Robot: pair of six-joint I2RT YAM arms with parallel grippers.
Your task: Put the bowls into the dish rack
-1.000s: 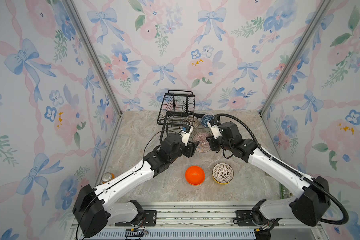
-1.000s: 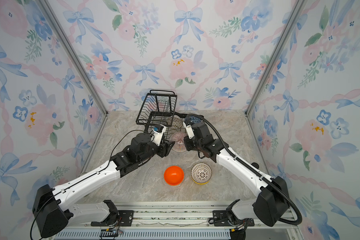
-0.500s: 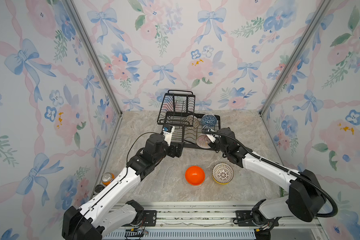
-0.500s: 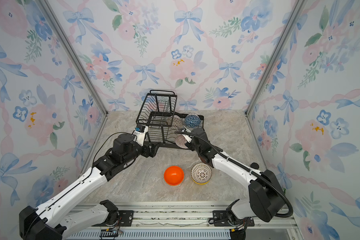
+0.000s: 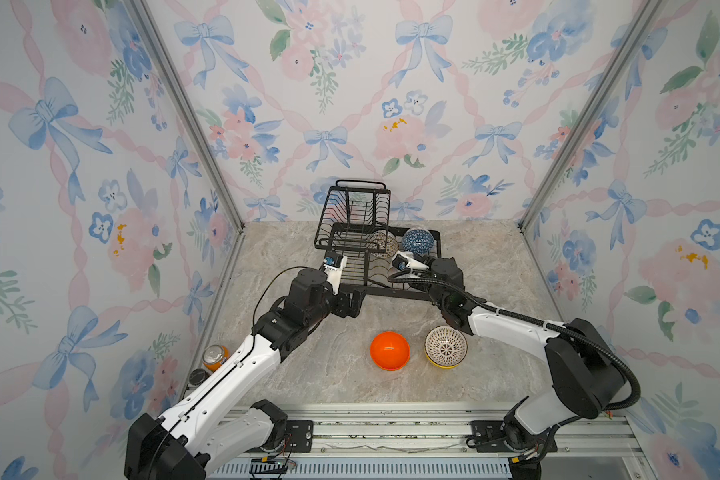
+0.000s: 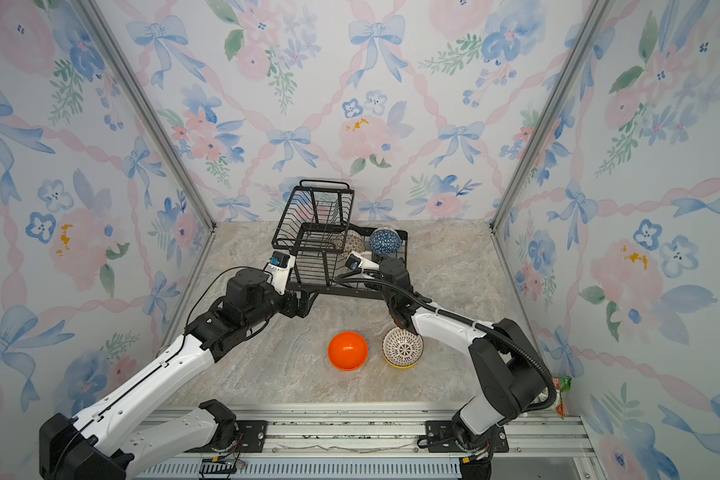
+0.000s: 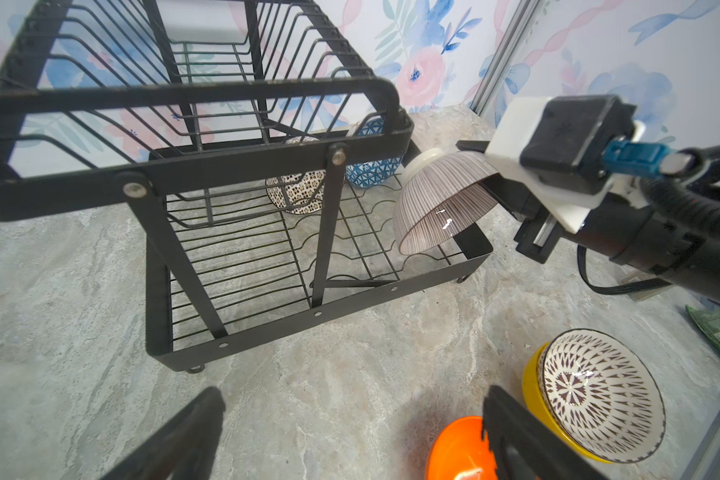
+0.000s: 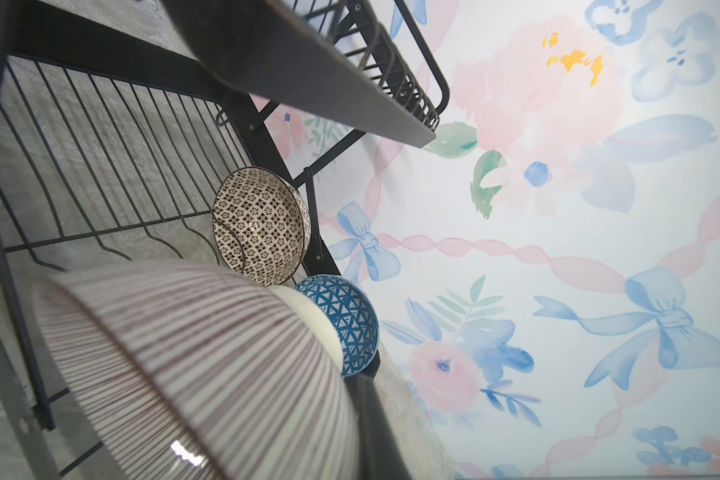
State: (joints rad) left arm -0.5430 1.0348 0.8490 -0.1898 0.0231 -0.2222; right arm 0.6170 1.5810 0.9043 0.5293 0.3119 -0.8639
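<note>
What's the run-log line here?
left gripper: open; right gripper: shut on pink-striped bowl over dish rack; racked: blue bowl, black-and-white bowl; waiting: orange bowl, lattice bowl

I see an orange drink can (image 5: 215, 357) upright by my left wall (dark round object (image 5: 198, 377) just beside it); green packet (image 6: 560, 395) by the right wall.

The dish rack (image 7: 233, 164) is black-coated metal wire and flat bar, matt, with bare shiny screw heads (image 7: 134, 190). The pink-striped bowl (image 7: 441, 199) and the lattice bowl (image 7: 599, 395) look like glazed ceramic, glossy with bright glints. The orange bowl (image 5: 390, 350) is smooth and shiny. The tabletop (image 5: 308, 374) looks like marbled stone, smooth with a low sheen. The drink can (image 5: 215, 357) has a bright metal top.
</note>
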